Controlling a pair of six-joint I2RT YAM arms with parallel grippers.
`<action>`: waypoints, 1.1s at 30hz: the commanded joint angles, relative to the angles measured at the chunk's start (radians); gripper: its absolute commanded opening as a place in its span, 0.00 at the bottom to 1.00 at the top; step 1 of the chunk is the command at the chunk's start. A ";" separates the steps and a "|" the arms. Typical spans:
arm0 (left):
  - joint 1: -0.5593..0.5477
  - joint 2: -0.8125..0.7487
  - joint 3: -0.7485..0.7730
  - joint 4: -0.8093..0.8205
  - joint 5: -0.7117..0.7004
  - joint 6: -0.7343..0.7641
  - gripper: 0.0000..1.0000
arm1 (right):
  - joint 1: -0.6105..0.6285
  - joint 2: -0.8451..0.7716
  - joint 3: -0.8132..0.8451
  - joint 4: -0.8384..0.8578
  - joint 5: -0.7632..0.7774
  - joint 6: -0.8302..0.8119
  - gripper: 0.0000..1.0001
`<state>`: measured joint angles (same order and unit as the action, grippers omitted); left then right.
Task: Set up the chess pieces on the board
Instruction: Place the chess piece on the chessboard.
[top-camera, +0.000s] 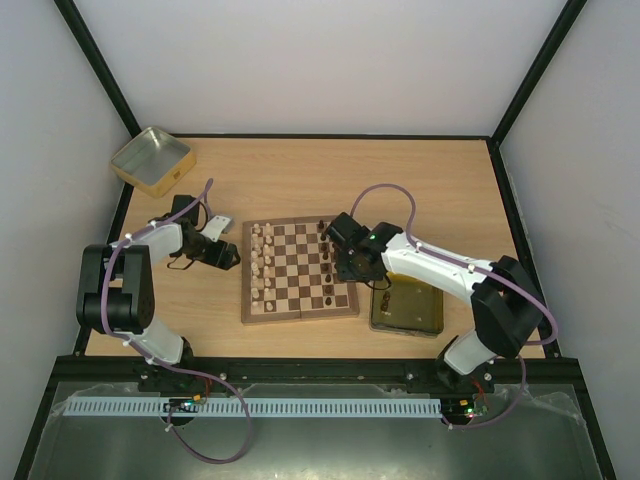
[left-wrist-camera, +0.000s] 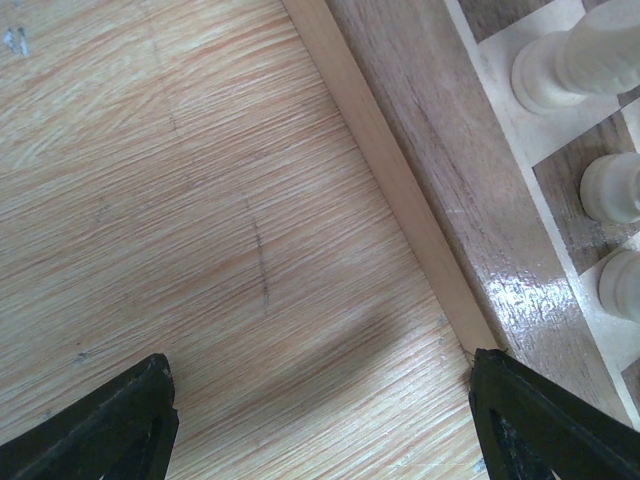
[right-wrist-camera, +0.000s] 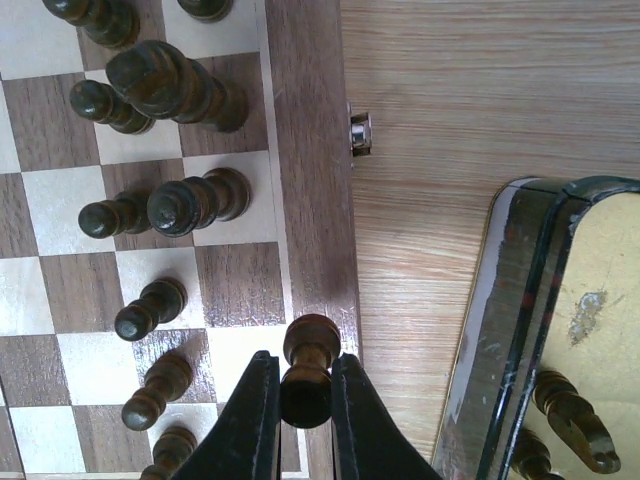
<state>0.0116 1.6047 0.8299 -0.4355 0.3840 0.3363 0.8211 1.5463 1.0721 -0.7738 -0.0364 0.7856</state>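
Observation:
The board lies mid-table, with pale cream pieces along its left columns and dark brown pieces along its right columns. My right gripper is shut on a dark brown piece, held over the board's right edge next to other dark pieces. It shows in the top view at the board's right side. My left gripper is open and empty, low over the table just left of the board rim; it also shows in the top view. Cream pieces stand beyond that rim.
A gold tin lies right of the board and holds dark pieces. A second gold tin stands at the back left. A small metal clasp sticks out from the board's right edge.

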 joint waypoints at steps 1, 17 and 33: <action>0.004 0.017 0.003 -0.011 0.003 0.002 0.80 | 0.025 0.015 0.017 0.003 -0.013 -0.001 0.02; 0.001 0.015 0.003 -0.013 0.001 0.001 0.80 | 0.117 -0.009 -0.030 -0.020 -0.033 0.028 0.03; 0.002 0.013 0.004 -0.012 0.001 0.001 0.80 | 0.144 -0.017 -0.063 -0.009 -0.043 0.046 0.04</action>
<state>0.0116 1.6081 0.8299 -0.4335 0.3843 0.3363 0.9539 1.5539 1.0275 -0.7750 -0.0814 0.8162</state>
